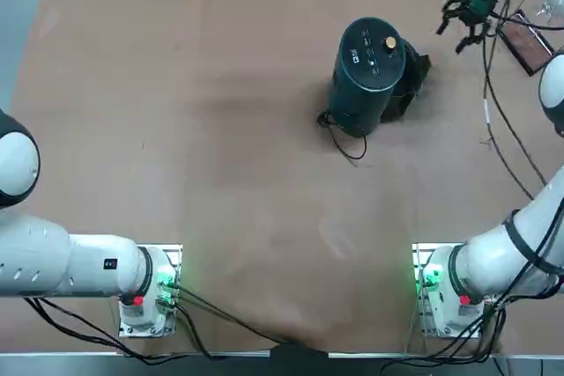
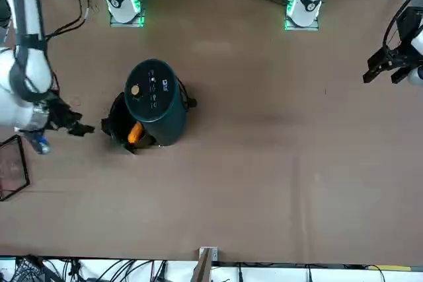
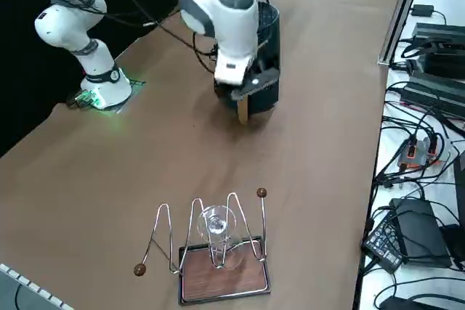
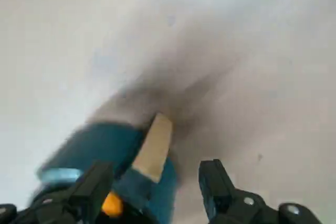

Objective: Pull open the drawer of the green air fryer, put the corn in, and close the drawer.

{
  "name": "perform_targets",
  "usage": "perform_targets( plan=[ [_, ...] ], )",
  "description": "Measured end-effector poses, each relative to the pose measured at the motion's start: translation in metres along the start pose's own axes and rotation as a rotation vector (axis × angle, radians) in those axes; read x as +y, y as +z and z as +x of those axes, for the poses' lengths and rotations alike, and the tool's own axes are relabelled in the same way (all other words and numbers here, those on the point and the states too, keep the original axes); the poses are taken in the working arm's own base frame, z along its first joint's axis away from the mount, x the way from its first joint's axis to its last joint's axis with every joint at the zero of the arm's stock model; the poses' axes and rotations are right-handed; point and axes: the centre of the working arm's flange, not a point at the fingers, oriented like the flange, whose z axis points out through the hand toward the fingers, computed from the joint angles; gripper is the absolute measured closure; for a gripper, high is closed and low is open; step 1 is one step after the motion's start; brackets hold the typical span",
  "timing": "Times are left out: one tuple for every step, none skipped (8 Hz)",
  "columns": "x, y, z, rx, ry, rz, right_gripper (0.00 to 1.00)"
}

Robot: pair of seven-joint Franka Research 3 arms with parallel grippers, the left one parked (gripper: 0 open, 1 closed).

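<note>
Front view shows the corn (image 2: 135,133) lying in the pulled-out drawer (image 2: 119,127) of the fryer (image 2: 156,102). Right gripper (image 2: 80,128) hovers just beside the drawer, its fingers (image 4: 216,186) released and empty, above the counter (image 2: 264,163).

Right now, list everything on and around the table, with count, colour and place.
green air fryer: one, dark teal, upright on the table, toward the working arm's side.
drawer: one, near black, pulled out of the fryer's side.
corn: one, orange-yellow, lying in the open drawer.
cord: one, black, at the fryer's base.
wire rack: one, metal on a brown base, at the table's right edge.
table: one, brown.
right gripper: one, black, open, empty, beside the drawer.
</note>
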Motion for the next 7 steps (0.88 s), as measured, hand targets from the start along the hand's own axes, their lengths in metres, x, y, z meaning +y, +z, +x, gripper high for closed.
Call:
perform_targets(
  plan=[
    [-0.001,0.011,0.006,0.011,0.164,0.002,0.00],
    [-0.004,0.024,0.011,0.020,0.326,0.010,0.00],
    [-0.006,0.036,0.016,0.019,0.471,0.025,0.00],
    [-0.008,0.047,0.019,0.008,0.575,0.037,0.00],
    [-0.009,0.054,0.020,-0.003,0.634,0.039,0.00],
    [-0.010,0.059,0.020,-0.009,0.664,0.035,0.00],
    [-0.011,0.063,0.018,-0.018,0.680,0.032,0.00]
  ],
)
